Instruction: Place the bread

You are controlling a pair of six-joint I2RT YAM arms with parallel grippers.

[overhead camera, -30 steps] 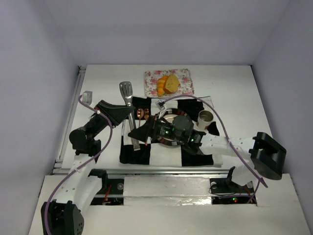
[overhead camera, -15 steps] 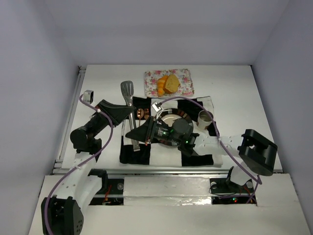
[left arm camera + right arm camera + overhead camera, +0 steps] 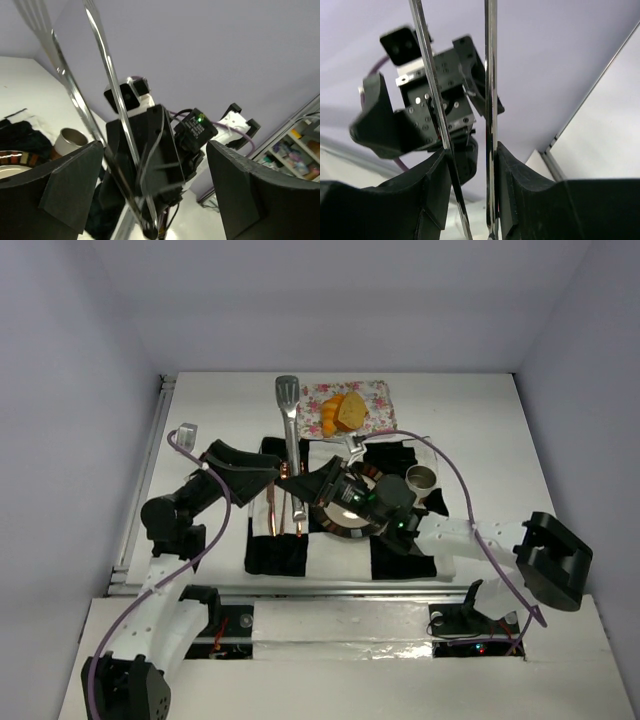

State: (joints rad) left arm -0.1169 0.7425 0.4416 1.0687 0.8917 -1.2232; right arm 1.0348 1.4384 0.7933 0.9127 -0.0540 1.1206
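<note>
The croissant [image 3: 329, 416] and the bread slice [image 3: 352, 412] lie side by side, touching, on a flower-patterned tray [image 3: 378, 395] at the far middle of the table [image 3: 470, 430]. The croissant is on the left. No gripper touches them.

Just left of the tray is the slotted head of metal tongs [image 3: 289, 410]; their handle runs back toward the arms. The right gripper [image 3: 470, 170] is closing on the tongs: in its wrist view both metal arms stand between the fingers [image 3: 437, 195], which are closing in from each side. This arm reaches from its base at the near right, across the round plate [image 3: 333, 525] and the checked cloth [image 3: 275, 555], to the left and far.

The left gripper [image 3: 155, 146] is spread wide. The tongs pass between its fingers [image 3: 70, 190], close to the left one; I cannot tell if they touch. This arm is bent at the elbow on the left side and points right, toward the right gripper.

Copper cutlery [image 3: 284, 505] lies on the cloth below the two grippers. A cup [image 3: 421, 478] stands just right of the plate.
</note>
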